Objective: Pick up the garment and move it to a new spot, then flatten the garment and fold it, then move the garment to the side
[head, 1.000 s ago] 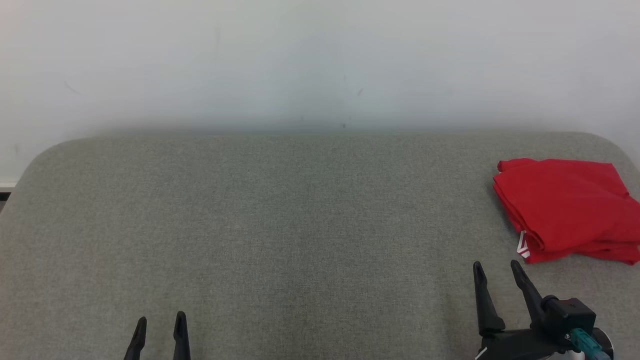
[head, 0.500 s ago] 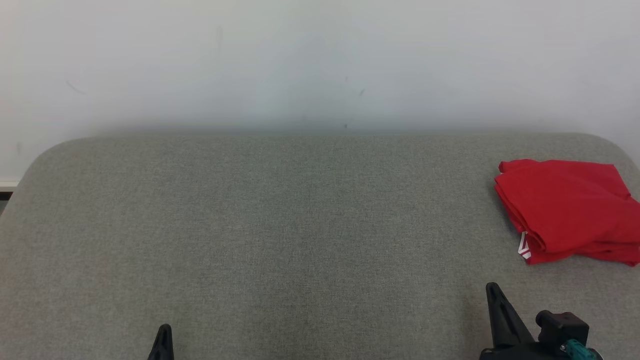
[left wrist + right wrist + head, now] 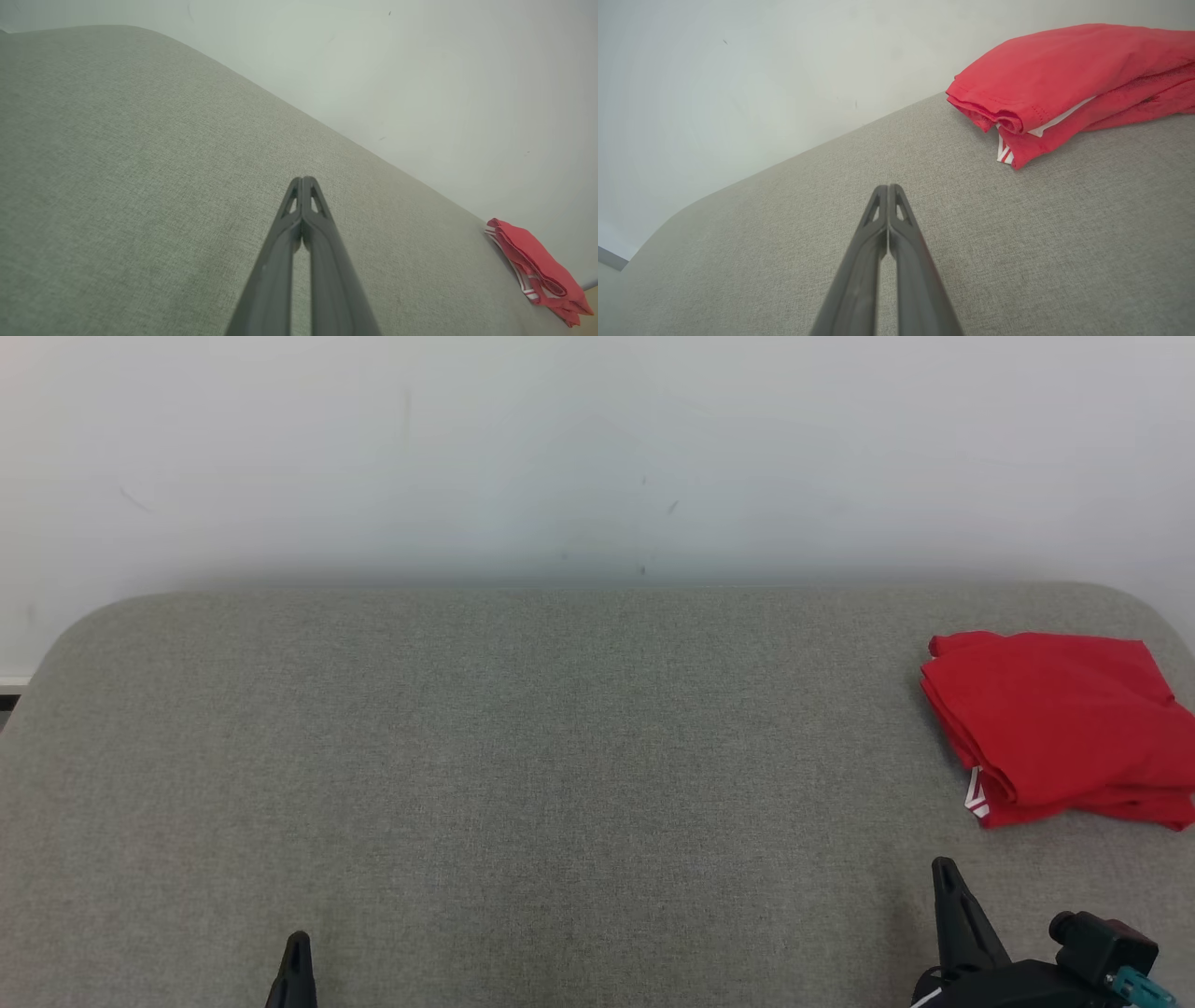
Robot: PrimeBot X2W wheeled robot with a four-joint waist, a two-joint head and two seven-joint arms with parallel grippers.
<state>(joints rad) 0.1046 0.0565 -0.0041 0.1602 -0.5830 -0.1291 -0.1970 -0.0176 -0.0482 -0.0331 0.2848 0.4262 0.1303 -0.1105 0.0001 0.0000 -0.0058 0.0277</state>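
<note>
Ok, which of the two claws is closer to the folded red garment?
The right claw, just below the red garment; the left claw is far off at the lower left.

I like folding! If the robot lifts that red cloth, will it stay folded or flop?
Probably flops: the red garment is soft cloth in loose folded layers, likely sagging open. Seems light. Pushed across the woven cushion, it may bunch.

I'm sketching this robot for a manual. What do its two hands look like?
Both the left hand and right hand have two long, slim, dark grey fingers that taper to a point, each with a small triangular cut-out near the tip. In the head view, the right hand's base is black and blocky, with a teal plug at one end.
</note>
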